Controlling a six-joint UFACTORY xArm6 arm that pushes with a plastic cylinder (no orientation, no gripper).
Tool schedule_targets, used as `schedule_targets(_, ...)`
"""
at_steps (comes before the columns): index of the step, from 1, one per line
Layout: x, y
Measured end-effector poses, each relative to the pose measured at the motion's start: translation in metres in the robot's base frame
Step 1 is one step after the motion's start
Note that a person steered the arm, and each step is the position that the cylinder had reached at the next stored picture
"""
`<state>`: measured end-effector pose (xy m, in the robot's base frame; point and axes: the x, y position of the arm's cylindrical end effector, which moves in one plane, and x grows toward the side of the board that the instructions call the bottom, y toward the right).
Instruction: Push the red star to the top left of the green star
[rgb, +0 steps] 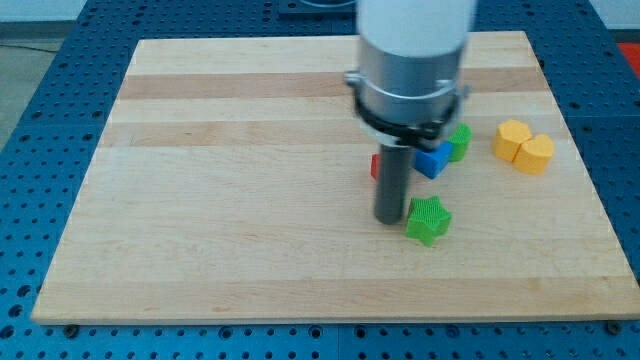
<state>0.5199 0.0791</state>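
While my tip (388, 219) — a bare rod, holding nothing — sits beside the green star (428, 219), the mostly hidden red block (374, 167) behind risks a glancing push astray.

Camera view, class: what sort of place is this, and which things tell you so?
Probably a robotics lab bench. A wooden board lies on a blue perforated table, a robot arm's rod has my tip just left of the green star, and small yellow blocks sit nearby.

Bright, even light; slightly soft focus
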Motion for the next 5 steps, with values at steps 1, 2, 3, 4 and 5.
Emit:
schedule_targets(1,0.006,0.052)
schedule_targets(2,0.006,0.068)
schedule_targets(3,0.015,0.072)
schedule_targets(4,0.029,0.074)
schedule_targets(5,0.029,0.039)
